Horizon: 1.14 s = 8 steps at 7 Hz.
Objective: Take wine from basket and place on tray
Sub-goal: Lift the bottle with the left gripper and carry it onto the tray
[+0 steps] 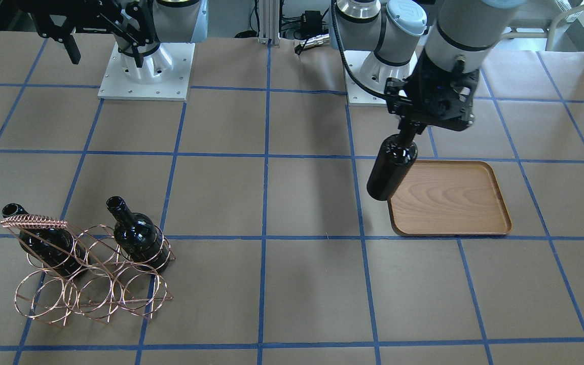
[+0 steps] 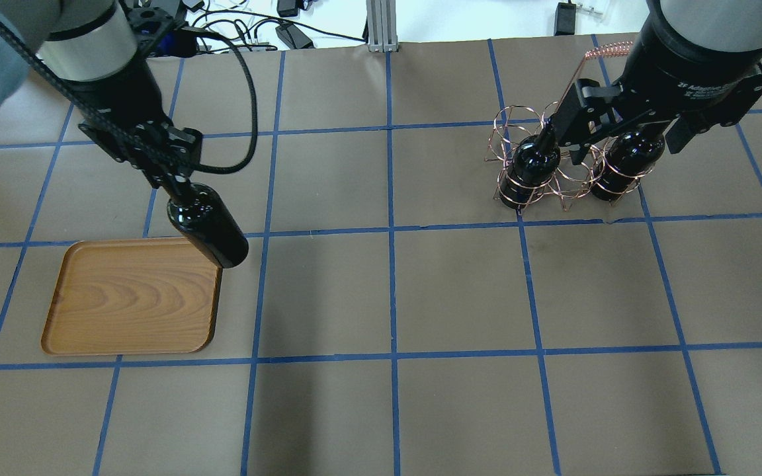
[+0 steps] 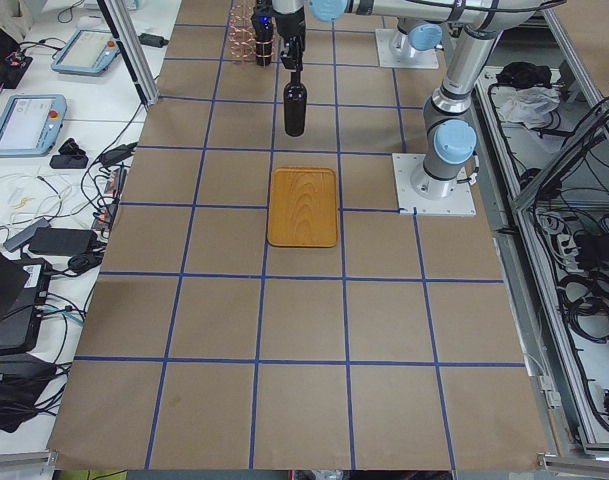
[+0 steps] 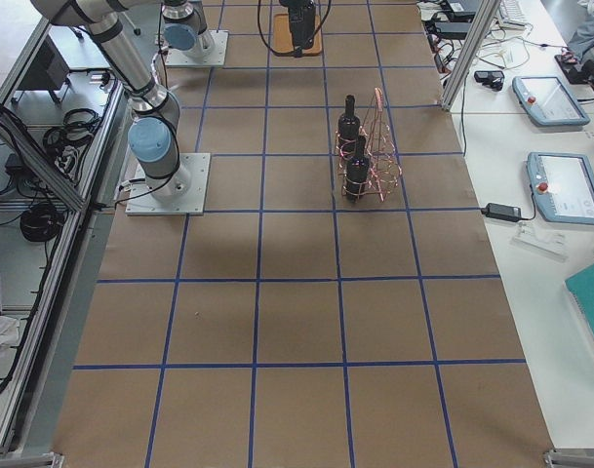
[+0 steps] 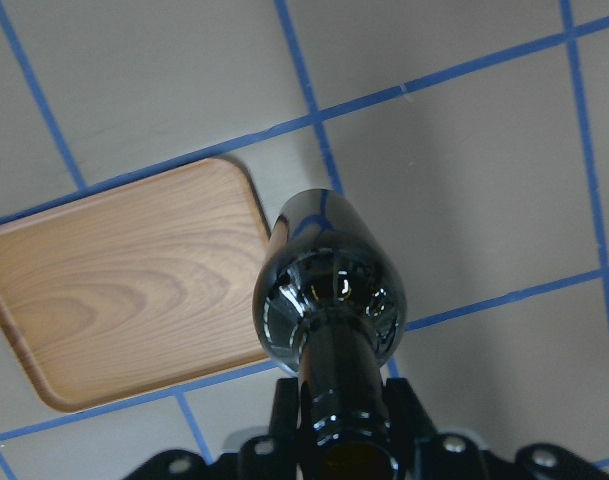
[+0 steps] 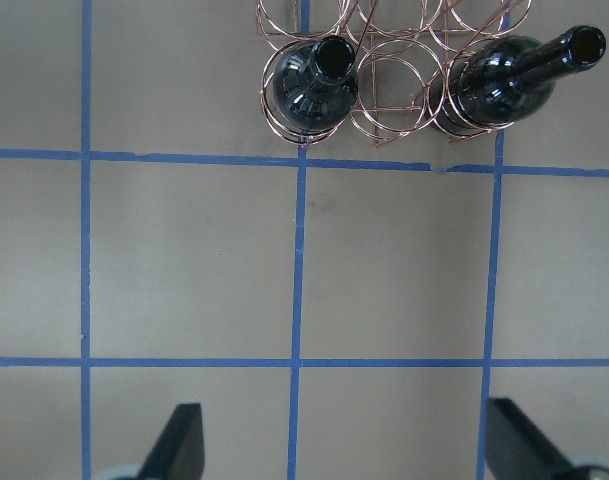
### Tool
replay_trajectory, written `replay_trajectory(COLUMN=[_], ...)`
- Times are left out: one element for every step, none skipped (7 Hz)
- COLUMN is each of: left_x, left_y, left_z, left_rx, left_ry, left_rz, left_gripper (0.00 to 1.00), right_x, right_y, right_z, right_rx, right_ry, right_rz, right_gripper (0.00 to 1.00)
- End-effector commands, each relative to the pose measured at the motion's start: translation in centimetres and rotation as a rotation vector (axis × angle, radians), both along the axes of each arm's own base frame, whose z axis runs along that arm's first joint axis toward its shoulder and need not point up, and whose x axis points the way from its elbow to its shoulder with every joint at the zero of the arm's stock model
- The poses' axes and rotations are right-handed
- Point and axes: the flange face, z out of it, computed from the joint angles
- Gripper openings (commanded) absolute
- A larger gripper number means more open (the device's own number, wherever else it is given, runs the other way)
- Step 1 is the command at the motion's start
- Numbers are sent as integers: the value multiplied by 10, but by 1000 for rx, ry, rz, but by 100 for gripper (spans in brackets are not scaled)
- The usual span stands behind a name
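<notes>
Brown taped paper covers the table (image 1: 297, 203). Left gripper (image 1: 410, 131) pinches the wine (image 1: 392, 170) by its neck; it hangs below the fingers, beside the tray (image 1: 449, 197). Right gripper (image 6: 349, 445) has its fingers spread, basket (image 1: 92, 274) ahead of them.

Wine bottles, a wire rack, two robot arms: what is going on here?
The left gripper holds one black wine bottle by its neck. The bottle hangs in the air beside the wooden tray and is not yet set down. Two more bottles stand in the copper wire rack. The right gripper hovers back from the rack, jaws open, holding nothing.
</notes>
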Motion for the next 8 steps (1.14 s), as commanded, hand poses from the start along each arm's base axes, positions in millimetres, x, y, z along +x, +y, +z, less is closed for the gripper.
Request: replay_trajectory(left_x=[118,158,178,187,189,188,195,197], left_y=[-7,-6,0,6,3,6,5,4], left_z=[-7,-20,-35,-51,-63,-74,-76,-78], left_rx=[35,63,81,111,95,98,93,95], left_ry=[30,60,79,96,84,84,56,50], left_rz=[26,4,-13,2,3,5,8,10], left_gripper=[0,0,0,0,0,0,0,0], right_x=[2,3,3,3,3,2,2,3], right_y=[8,8,11,11,11,10,11,12], right_z=[8,8,11,12,13,14,17,17], right_rx=[-20,-22,-29,-31,-36,-37,-43,-43], right_ry=[-28,-27,-29,-29,-30,-30,-33,-42], right_rz=[2,2,2,4,0,-5,-3,2], right_gripper=[100,100,100,100,100,100,100,100])
